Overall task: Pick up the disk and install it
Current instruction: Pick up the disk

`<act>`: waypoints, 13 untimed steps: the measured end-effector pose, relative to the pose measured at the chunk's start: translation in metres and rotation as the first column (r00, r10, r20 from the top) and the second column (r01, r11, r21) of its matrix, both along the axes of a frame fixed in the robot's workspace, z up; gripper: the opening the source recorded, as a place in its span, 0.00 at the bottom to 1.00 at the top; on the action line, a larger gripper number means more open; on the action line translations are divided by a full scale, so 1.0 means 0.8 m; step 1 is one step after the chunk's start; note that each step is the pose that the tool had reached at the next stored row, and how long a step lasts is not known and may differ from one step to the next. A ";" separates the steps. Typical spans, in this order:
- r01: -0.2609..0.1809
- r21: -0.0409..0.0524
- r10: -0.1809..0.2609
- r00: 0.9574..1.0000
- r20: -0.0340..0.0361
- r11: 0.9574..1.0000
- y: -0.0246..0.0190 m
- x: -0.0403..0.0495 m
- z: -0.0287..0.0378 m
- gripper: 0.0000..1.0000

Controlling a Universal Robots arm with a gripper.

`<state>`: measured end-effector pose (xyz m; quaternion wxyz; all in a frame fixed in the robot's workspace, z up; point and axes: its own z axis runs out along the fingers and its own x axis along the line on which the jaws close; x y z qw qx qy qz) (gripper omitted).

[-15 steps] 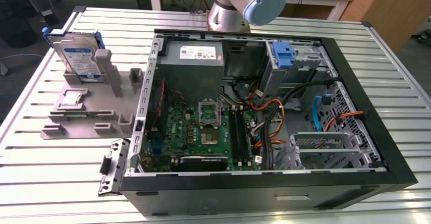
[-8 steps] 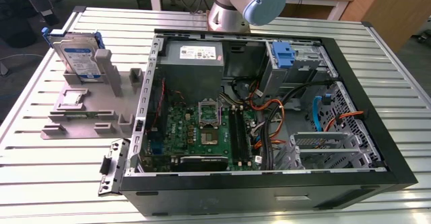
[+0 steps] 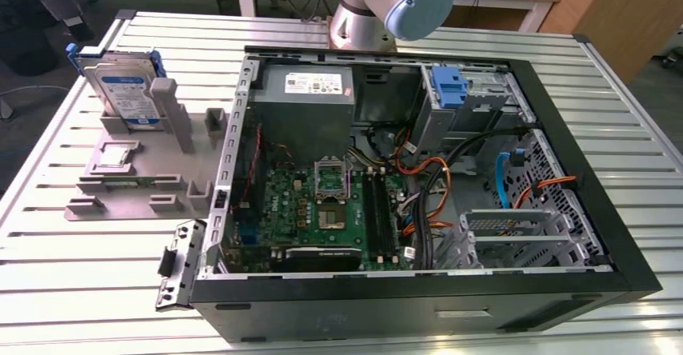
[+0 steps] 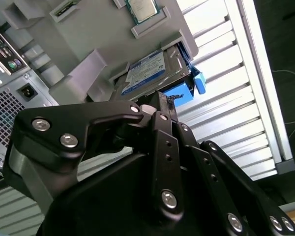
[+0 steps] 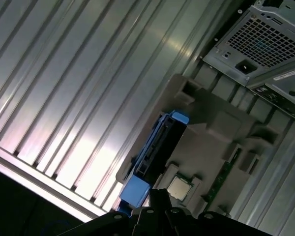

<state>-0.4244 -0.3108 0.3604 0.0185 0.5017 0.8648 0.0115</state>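
1. The disk (image 3: 107,79): 1 white-and-blue label (image 3: 128,103) on its face; print too small to read.
2. Power supply (image 3: 288,111): 1 white label (image 3: 316,85) on its upper face; print not legible.
3. Result: no text, number or sign can be read.

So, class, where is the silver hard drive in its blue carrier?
The disk stands on edge in the grey plastic holder, at the exterior view's left, beside the black computer case.

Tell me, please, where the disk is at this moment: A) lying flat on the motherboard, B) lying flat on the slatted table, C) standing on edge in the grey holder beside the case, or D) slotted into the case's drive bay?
C: in the exterior view the disk stands upright in the grey holder, at the exterior view's left of the open computer case.
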 end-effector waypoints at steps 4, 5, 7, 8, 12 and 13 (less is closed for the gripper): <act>0.072 0.000 -0.072 0.997 0.000 0.997 0.0000 0.000 -0.0011 0.11; 0.091 0.000 -0.091 0.996 0.000 0.996 0.0000 0.000 -0.0014 0.11; 0.127 0.000 -0.127 0.992 0.000 0.992 0.0000 0.000 -0.0020 0.11; 0.145 0.000 -0.145 0.989 0.000 0.989 0.0000 0.000 -0.0024 0.11; 0.217 0.000 -0.217 0.976 0.000 0.976 0.0000 0.000 -0.0037 0.11; 0.234 0.000 -0.234 0.972 0.000 0.972 0.0000 0.000 -0.0040 0.11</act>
